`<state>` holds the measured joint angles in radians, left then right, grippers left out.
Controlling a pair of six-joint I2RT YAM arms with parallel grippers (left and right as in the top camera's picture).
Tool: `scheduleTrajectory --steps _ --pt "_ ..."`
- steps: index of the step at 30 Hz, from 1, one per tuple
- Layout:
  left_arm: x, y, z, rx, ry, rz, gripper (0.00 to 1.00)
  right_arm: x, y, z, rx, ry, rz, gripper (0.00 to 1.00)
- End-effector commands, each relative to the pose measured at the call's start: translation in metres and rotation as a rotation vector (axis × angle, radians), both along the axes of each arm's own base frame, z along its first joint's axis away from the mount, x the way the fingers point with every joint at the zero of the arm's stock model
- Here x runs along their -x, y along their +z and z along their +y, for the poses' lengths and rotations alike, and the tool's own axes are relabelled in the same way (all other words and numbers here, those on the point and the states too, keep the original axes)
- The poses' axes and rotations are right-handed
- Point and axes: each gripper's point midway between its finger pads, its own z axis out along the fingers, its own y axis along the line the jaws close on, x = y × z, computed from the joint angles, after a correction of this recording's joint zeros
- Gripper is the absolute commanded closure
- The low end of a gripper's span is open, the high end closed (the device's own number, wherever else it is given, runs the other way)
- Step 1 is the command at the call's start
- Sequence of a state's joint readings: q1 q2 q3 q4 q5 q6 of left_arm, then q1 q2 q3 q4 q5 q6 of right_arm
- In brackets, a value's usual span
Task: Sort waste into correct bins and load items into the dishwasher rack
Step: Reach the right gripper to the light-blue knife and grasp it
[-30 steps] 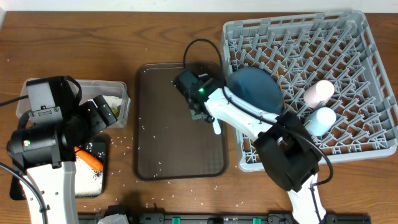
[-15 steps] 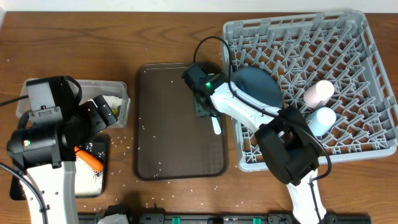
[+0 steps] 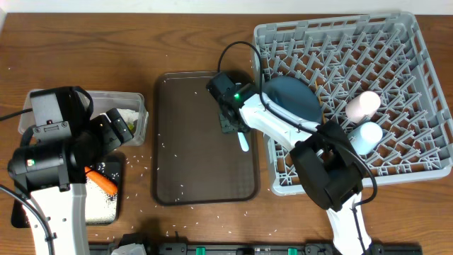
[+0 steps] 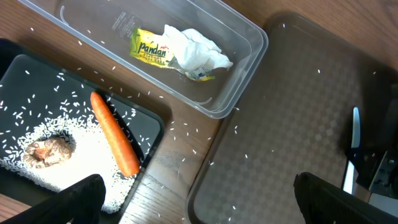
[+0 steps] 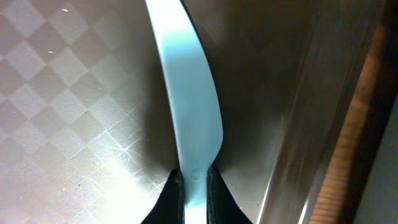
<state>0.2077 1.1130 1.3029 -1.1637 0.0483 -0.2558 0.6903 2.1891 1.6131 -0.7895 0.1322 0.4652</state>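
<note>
The brown wooden surface (image 3: 71, 42) is speckled with loose white rice (image 4: 186, 144). The right gripper (image 5: 193, 180) is clamped on the pale blue knife (image 5: 189, 93) over the dark brown serving tray (image 3: 191, 163), just beside the grey rack (image 3: 396, 42). The left gripper (image 4: 196, 202) hangs spread and empty above the clear tub (image 4: 249, 59) and the black tray-bin (image 4: 25, 68), where the carrot (image 4: 115, 143) lies.

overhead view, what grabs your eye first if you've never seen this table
The big grey dishwasher rack at the right, holding a blue plate, a pink cup and a blue cup. Next, the right pincer, shut on a pale blue knife over the brown serving tray. At the left, an orange carrot lies in the black bin beside white rice.
</note>
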Motion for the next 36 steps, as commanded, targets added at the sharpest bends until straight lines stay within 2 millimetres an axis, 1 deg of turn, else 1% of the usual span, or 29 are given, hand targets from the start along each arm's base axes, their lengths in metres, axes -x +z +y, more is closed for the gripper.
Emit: scheduleTrajectory --steps 1,3,5,8,13,15,17,18,19,21,22,24,27,29,31,34,36 --pt "0.000 0.002 0.004 -0.011 0.012 -0.002 0.02 -0.005 0.002 -0.002 0.030 0.052 -0.014 0.99" --pt "0.000 0.002 0.004 -0.011 0.012 -0.001 0.02 -0.006 0.015 0.001 0.012 0.056 -0.033 0.99" --pt "0.000 0.002 0.004 -0.011 0.012 -0.002 0.02 -0.008 0.034 0.005 -0.021 0.068 -0.059 0.99" --pt "0.000 0.002 0.004 -0.011 0.012 -0.002 0.02 -0.009 0.068 0.011 -0.080 0.101 -0.110 0.99" --pt "0.000 0.002 0.004 -0.011 0.012 -0.002 0.02 -0.012 0.132 0.010 -0.153 0.116 -0.229 0.97" --pt "0.000 0.002 0.004 -0.010 0.012 -0.001 0.02 -0.012 0.148 0.009 -0.166 0.136 -0.261 0.97" --pt "0.000 0.002 0.004 -0.011 0.012 -0.002 0.02 -0.011 0.152 0.009 -0.166 0.150 -0.270 0.95" --pt "0.000 0.002 0.004 -0.011 0.012 -0.002 0.02 -0.010 0.151 0.009 -0.162 0.155 -0.264 0.93" --pt "0.000 0.002 0.004 -0.011 0.012 -0.002 0.02 -0.008 0.146 0.009 -0.154 0.157 -0.251 0.88" --pt "0.000 0.002 0.004 -0.011 0.012 -0.002 0.02 -0.002 0.130 0.010 -0.136 0.170 -0.206 0.78" --pt "0.000 0.002 0.004 -0.011 0.012 -0.002 0.02 0.002 0.118 0.011 -0.124 0.177 -0.176 0.75" --pt "0.000 0.002 0.004 -0.011 0.012 -0.002 0.02 0.006 0.094 0.014 -0.090 0.195 -0.128 0.72" --pt "0.000 0.002 0.004 -0.011 0.012 -0.002 0.02 0.005 0.057 0.015 -0.024 0.227 -0.084 0.64" --pt "0.000 0.002 0.004 -0.011 0.012 -0.002 0.02 0.003 0.035 0.012 0.014 0.222 -0.064 0.61" --pt "0.000 0.002 0.004 -0.011 0.012 -0.002 0.02 0.002 0.018 0.010 0.030 0.213 -0.043 0.59" --pt "0.000 0.002 0.004 -0.011 0.012 -0.002 0.02 0.000 0.001 0.003 0.052 0.200 -0.011 0.60" --pt "0.000 0.002 0.004 -0.011 0.012 -0.001 0.02 0.001 -0.006 -0.003 0.063 0.181 0.010 0.62"
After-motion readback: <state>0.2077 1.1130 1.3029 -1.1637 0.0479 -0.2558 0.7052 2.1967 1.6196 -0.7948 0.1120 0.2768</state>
